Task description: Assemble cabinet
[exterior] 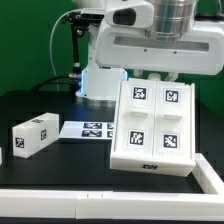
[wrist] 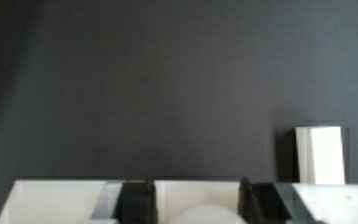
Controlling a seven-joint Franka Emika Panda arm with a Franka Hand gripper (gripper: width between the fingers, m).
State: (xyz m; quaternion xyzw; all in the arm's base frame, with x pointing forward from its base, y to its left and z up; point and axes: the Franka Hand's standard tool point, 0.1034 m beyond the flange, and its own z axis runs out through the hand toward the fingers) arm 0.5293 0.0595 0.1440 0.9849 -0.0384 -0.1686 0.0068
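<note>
Tool: my tool [wrist: 194, 198] is clamped on the top edge of the cabinet [exterior: 152, 126]. In the wrist view, white plastic fills the gap between the jaws.
Cabinet position: directly below the tool and tilted, with its upper edge at the jaws. Its lower edge looks to rest on the counter [exterior: 60, 100].
Step, my read: tipping or re-seating the shell so the next part can go on.
How to do it well: pivot slowly about the lower edge. The pinch is on a thin wall, so a fast swing could let it twist or slip. Seat it flat before I let go.
Cabinet look: matte white and boxy. The face toward the exterior camera has four shallow square panels, each with a black-and-white tag. There's a dark mark on the lower lip, too small to read.
Small block [exterior: 35, 135]: white and tagged, well off to the side of the tool — toward the exterior view's left, apart from the shell.
Marker board [exterior: 88, 128]: flat on the counter between block and shell — don't clip it on the swing.
Unclear: whether the lower edge really touches the counter.
</note>
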